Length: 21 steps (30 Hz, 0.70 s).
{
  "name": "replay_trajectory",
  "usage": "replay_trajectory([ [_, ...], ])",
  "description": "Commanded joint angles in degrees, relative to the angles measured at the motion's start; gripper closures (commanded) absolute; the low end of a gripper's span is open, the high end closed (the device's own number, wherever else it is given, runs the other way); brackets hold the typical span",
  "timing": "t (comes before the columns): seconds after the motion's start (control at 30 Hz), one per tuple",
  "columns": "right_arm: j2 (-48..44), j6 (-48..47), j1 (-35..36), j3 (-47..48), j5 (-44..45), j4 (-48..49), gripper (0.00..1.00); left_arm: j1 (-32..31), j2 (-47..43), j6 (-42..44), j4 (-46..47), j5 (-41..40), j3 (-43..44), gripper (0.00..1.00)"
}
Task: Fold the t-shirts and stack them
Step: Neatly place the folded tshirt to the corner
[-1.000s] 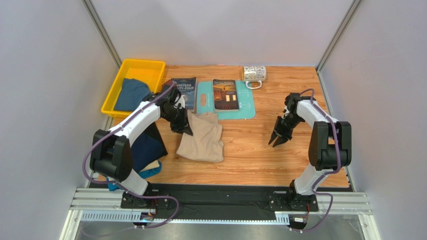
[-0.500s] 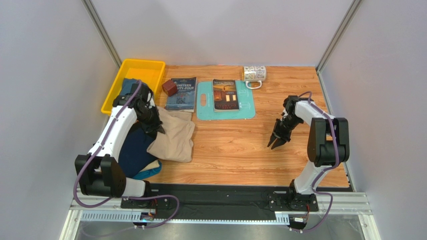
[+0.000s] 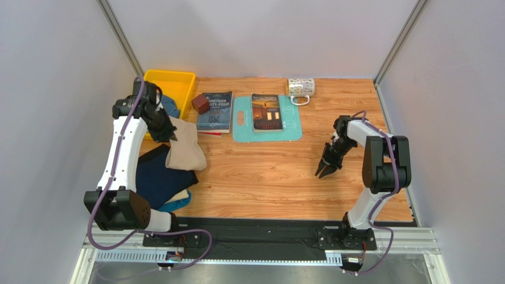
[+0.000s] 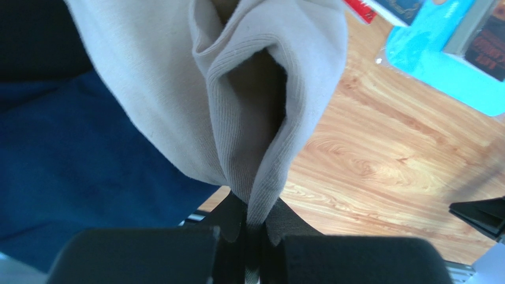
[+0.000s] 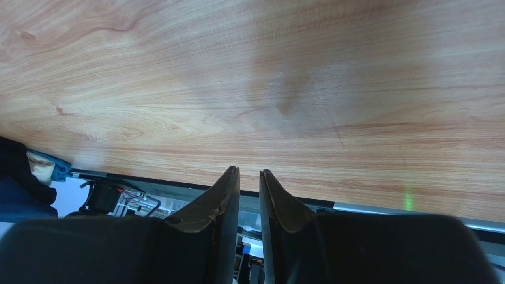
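- The left gripper is clenched on a bunched edge of the beige shirt. The shirt hangs from it as a loose folded lobe at the table's left side.
- Below it lies the navy shirt, spread over a teal shirt whose edge peeks out at the near side. Whether the beige cloth already touches the navy one cannot be told.
- The step in hand looks like setting the beige shirt on that pile.
- To do it well, the arm lets the free end land first on the navy shirt. It then lowers while drawing the pinched edge along, so the cloth lays out flat rather than heaping.
- The lobe gapes open in the wrist view, so a straight drop would likely leave a crumpled mound. A slow drag helps close the fold.
- The jaws part only once the cloth rests on the pile, and they part wide, because the pinched fold is thick and may cling.
- The beige shirt sits toward the pile's far right edge. A shift toward the near left would centre it.
- The wrist is close to the bin, and a book lies just beside the cloth. The path should stay off both.
- The right gripper hovers over bare wood, well apart from the pile. Its jaws stand a narrow slit apart and hold nothing. It could come across to press a corner.
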Motion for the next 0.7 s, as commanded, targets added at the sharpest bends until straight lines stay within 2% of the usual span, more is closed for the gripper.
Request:
replay_trajectory([
  [0.0, 0.99, 0.37, 0.12, 0.33, -1.02, 0.71, 0.77, 0.92, -2.53, -0.76, -6.45, -3.9, 2.07, 1.0],
  [0.23, 1.35, 0.55, 0.12, -0.81, -1.28, 1.06, 0.77, 4.52, -9.73, -1.64, -10.15, -8.91, -3.47, 1.0],
  [0.43, 0.74, 0.64, 0.12, -2.31, -1.55, 0.98, 0.78, 6.2, -12.55, -2.52, -13.76, -14.96, -4.35, 1.0],
  [0.67, -0.41, 0.9, 0.12, -3.89, -1.37, 1.07, 0.78, 8.04, -14.57, -2.96, -14.64, -16.21, -11.64, 1.0],
])
